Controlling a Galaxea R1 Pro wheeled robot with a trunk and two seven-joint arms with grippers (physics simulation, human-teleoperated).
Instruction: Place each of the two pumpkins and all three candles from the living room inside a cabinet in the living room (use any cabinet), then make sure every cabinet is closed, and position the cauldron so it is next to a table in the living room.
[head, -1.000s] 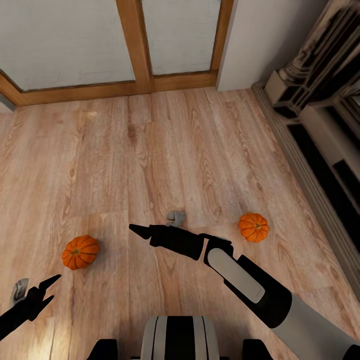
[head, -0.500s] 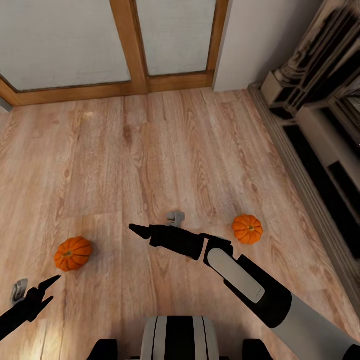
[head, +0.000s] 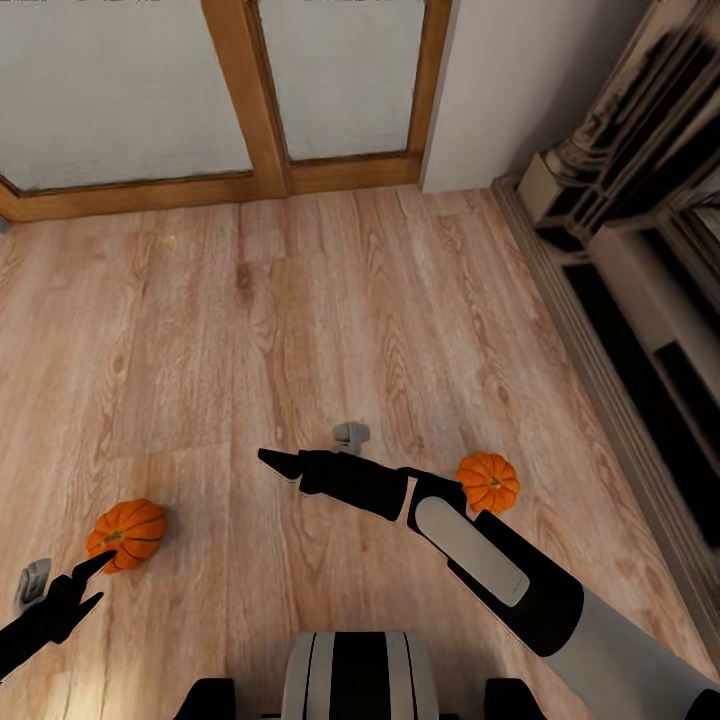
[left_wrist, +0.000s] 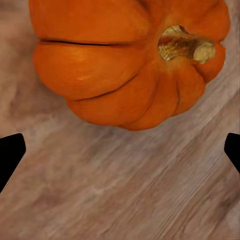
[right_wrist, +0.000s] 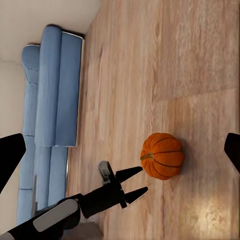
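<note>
Two orange ribbed pumpkins lie on the wooden floor. The left pumpkin (head: 130, 533) sits just beyond the fingertips of my left gripper (head: 98, 580), which is open and empty. In the left wrist view this pumpkin (left_wrist: 125, 65) looms large ahead of the open left gripper (left_wrist: 120, 150), not between its fingers. The right pumpkin (head: 488, 482) lies beside my right forearm. My right gripper (head: 272, 459) hovers over bare floor between the pumpkins, open and empty. The right wrist view looks across at the left pumpkin (right_wrist: 162, 156) and the left gripper (right_wrist: 134, 183).
Wood-framed glass doors (head: 270, 100) close off the far side, with a white wall corner (head: 520, 80) to their right. A dark and white fireplace surround (head: 640, 250) runs along the right. A blue sofa (right_wrist: 50, 100) stands beyond the left pumpkin.
The whole view has shifted, so the camera moved. Both pumpkins now sit lower and further left in the picture, the left one close to my left gripper's tips. Both arms keep their pose.
</note>
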